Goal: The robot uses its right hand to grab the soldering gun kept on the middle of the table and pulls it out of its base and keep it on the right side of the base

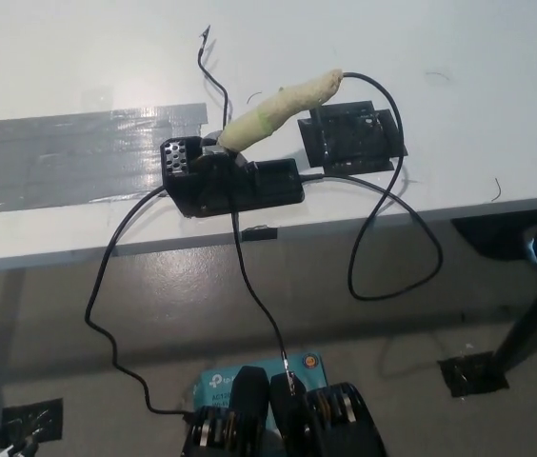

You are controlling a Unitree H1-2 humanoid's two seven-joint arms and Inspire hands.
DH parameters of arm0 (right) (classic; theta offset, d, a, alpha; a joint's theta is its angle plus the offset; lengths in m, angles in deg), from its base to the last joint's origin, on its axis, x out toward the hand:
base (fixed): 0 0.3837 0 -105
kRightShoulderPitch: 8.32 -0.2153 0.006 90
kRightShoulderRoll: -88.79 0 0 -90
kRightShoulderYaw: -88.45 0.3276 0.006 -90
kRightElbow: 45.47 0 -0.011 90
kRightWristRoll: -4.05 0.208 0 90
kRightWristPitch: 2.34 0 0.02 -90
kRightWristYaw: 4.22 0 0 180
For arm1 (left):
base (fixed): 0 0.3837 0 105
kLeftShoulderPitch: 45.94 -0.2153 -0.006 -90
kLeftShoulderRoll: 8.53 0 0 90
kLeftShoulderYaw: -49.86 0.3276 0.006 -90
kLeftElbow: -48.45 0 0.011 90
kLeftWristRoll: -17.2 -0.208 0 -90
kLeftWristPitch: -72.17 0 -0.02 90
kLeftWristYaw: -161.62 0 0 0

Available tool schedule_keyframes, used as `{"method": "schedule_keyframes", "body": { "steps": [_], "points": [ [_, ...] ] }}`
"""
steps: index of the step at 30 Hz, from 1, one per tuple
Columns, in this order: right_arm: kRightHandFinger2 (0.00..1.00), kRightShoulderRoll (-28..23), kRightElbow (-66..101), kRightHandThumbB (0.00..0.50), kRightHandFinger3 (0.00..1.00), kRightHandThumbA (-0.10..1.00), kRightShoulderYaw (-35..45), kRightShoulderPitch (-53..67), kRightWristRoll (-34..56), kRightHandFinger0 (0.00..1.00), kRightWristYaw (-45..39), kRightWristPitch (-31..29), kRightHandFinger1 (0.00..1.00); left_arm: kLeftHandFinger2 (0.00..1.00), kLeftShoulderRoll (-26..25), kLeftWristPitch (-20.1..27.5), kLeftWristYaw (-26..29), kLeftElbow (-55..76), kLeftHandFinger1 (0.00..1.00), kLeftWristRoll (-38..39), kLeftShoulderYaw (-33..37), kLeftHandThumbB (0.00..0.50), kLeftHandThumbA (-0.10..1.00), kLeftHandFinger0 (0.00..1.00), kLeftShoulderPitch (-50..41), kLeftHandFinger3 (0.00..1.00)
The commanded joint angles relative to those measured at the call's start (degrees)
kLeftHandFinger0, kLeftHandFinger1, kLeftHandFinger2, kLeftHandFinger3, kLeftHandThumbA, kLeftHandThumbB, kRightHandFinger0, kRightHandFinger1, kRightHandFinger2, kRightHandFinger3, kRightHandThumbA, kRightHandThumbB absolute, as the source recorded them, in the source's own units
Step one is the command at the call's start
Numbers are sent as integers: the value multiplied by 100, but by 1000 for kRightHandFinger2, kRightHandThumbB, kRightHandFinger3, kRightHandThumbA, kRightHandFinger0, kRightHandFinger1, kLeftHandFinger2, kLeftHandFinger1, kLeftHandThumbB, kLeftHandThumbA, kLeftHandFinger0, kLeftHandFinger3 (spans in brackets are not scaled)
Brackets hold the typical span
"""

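Note:
The soldering gun (283,105) has a handle wrapped in pale yellowish tape. It lies slanted, its tip end resting in the black base (240,186) near the middle of the white table (440,57), close to the front edge. Its handle points up and to the right. A black cable (397,124) leaves the handle's end, loops down past the table edge and comes back to the base. Neither of my hands shows in the head view.
A black tape patch (349,138) lies on the table just right of the base, under the handle's end. Grey tape strips (78,157) cover the table's left part. A thin black wire (213,76) curls behind the base. More cables hang to the floor.

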Motion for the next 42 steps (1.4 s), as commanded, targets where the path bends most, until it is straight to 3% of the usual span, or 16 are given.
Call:
{"method": "schedule_keyframes", "body": {
  "steps": [1, 4, 5, 6, 9, 10, 11, 12, 14, 16, 20, 26, 28, 31, 38, 42],
  "points": [
    [1000, -99, 308, 296, 1000, 730, -526, -1682, -502, 1000, -163, 180, 1000, 1000, -15, -95, -73, 211, 928, 125, -90, 316, 747, 901, -96, 1000],
    [1000, 213, 155, 301, 1000, 714, -858, -2454, -607, 1000, -242, 180, 1000, 1000, 11, -89, -75, 196, 911, 154, -112, 309, 738, 881, -116, 1000],
    [1000, 389, 50, 305, 1000, 692, -951, -2697, -646, 1000, -277, 180, 1000, 1000, 3, -108, -40, 184, 894, 92, -90, 279, 750, 866, -115, 1000],
    [1000, 517, 22, 285, 1000, 637, -1109, -2897, -760, 1000, -319, 180, 1000, 1000, -5, -93, -48, 186, 881, 91, -92, 280, 762, 841, -124, 1000],
    [1000, 782, -104, 273, 1000, 617, -1499, -3361, -940, 1000, -452, 180, 1000, 1000, -36, -77, -61, 232, 871, 84, -101, 268, 773, 825, -134, 1000],
    [1000, 832, -269, 307, 1000, 699, -1891, -3695, -1078, 1000, -709, 180, 1000, 1000, -29, -114, -61, 263, 871, 111, -118, 271, 770, 835, -143, 1000],
    [1000, 969, -427, 338, 1000, 681, -2039, -3892, -1232, 1000, -802, 180, 1000, 1000, -43, -90, -80, 258, 894, 94, -96, 265, 774, 851, -138, 1000],
    [1000, 1020, -556, 339, 1000, 674, -2206, -4058, -1257, 1000, -877, 180, 1000, 1000, -44, -97, -70, 259, 900, 87, -100, 266, 764, 861, -126, 1000],
    [1000, 962, -741, 313, 1000, 680, -2538, -4281, -1388, 1000, -1008, 180, 1000, 1000, -50, -92, -64, 234, 878, 80, -106, 273, 757, 840, -119, 1000],
    [1000, 886, -1004, 318, 1000, 691, -2947, -4557, -1509, 1000, -1061, 180, 1000, 1000, -52, -97, -26, 213, 857, 38, -109, 273, 756, 826, -131, 1000],
    [1000, 937, -1538, 312, 1000, 625, -3605, -5102, -1741, 1000, -1196, 180, 1000, 1000, -77, 33, -37, 221, 830, 17, -140, 257, 773, 794, -196, 1000],
    [1000, 1014, -2110, 319, 1000, 527, -4161, -5541, -2085, 1000, -1218, -211, 1000, 1000, -69, -67, -47, 226, 844, 21, -117, 255, 743, 823, -148, 1000],
    [1000, 1047, -2412, 294, 1000, 491, -4406, -5670, -2306, 1000, -1173, -691, 1000, 1000, -103, 8, -70, 229, 856, -11, -98, 268, 767, 833, -173, 1000],
    [1000, 1077, -2594, 302, 1000, 485, -4585, -5765, -2447, 1000, -1231, -964, 1000, 1000, -120, -17, -58, 275, 853, -60, -74, 288, 781, 831, -184, 1000],
    [1000, 1183, -2910, 338, 1000, 527, -5193, -5947, -3005, 1000, -1460, -1257, 1000, 1000, -81, -63, -17, 328, 840, -103, -55, 256, 762, 805, -155, 1000],
    [1000, 1322, -3056, 322, 1000, 524, -5255, -5882, -3073, 1000, -1543, -1202, 1000, 1000, -67, -44, -33, 319, 872, -129, -5, 291, 776, 830, -143, 1000]
  ]
}}
